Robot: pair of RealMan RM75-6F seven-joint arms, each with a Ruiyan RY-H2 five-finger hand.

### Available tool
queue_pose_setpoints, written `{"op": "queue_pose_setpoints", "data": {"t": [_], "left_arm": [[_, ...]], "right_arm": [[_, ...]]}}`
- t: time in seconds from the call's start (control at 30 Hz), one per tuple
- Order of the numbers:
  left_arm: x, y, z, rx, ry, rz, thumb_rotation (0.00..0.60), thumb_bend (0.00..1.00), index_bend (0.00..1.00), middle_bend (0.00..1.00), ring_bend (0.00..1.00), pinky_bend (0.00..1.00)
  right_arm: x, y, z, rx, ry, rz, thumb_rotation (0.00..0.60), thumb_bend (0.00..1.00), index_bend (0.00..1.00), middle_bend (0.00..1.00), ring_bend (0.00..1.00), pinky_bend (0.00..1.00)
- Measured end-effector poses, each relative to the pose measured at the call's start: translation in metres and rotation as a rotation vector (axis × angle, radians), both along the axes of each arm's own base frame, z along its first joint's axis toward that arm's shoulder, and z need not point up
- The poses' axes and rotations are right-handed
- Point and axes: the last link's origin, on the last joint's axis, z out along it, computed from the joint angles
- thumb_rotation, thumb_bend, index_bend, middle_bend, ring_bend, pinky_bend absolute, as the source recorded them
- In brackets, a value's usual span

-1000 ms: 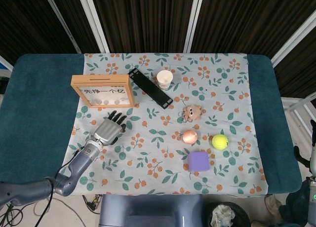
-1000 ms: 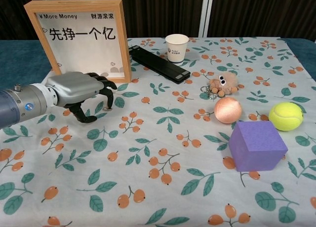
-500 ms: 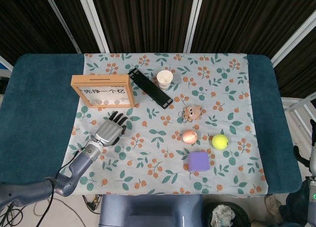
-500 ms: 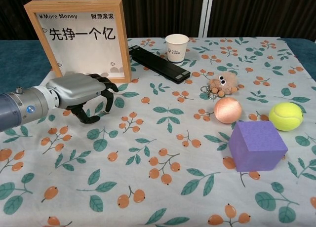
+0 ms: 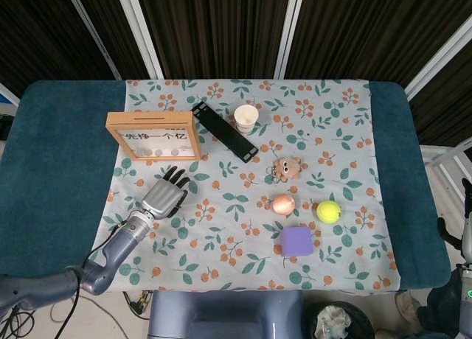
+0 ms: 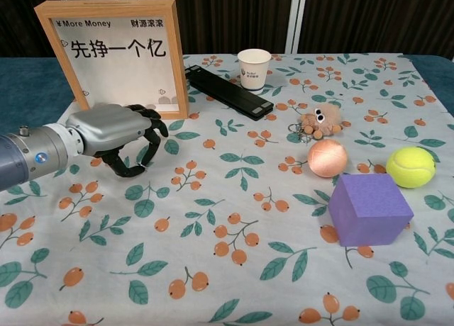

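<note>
My left hand [image 6: 117, 131] empty, fingers apart and curled down, resting on cloth just in front of wooden frame [image 6: 113, 57], frame upright at table's left-rear, black bar [image 6: 228, 91] and cup [image 6: 254, 69] to its right, right hand not seen.

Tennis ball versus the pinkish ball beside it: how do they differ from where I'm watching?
The tennis ball is bright yellow-green with a fuzzy felt look; the pinkish ball is peach-pink, with faint pale streaks. The tennis ball lies nearer the cloth's right edge, while the pinkish ball sits just below the plush toy. In the head view, the pinkish ball lies closer to the left hand than the tennis ball. Both are round, similar in size, and rest untouched by the purple cube.
</note>
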Motion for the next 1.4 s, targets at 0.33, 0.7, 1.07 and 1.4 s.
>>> {"op": "queue_pose_setpoints", "data": {"t": [0.33, 0.7, 1.07, 1.4], "left_arm": [[0.030, -0.001, 0.022, 0.015, -0.092, -0.041, 0.600, 0.46, 0.73, 0.18, 0.00, 0.00], [0.129, -0.017, 0.093, -0.011, -0.213, -0.142, 0.600, 0.49, 0.73, 0.19, 0.00, 0.00], [0.179, 0.015, 0.161, 0.144, -0.161, -0.032, 0.600, 0.51, 0.73, 0.19, 0.00, 0.00], [0.186, 0.050, 0.224, 0.239, -0.178, 0.236, 0.600, 0.51, 0.75, 0.19, 0.00, 0.00]], "right_arm": [[0.000, 0.000, 0.001, 0.001, -0.006, 0.000, 0.600, 0.39, 0.00, 0.00, 0.00, 0.00], [0.003, 0.001, 0.001, -0.003, -0.011, 0.012, 0.600, 0.39, 0.00, 0.00, 0.00, 0.00], [0.005, 0.002, 0.000, 0.002, -0.008, 0.015, 0.600, 0.39, 0.00, 0.00, 0.00, 0.00], [0.003, 0.000, -0.007, 0.026, 0.014, 0.002, 0.600, 0.39, 0.00, 0.00, 0.00, 0.00]]}}
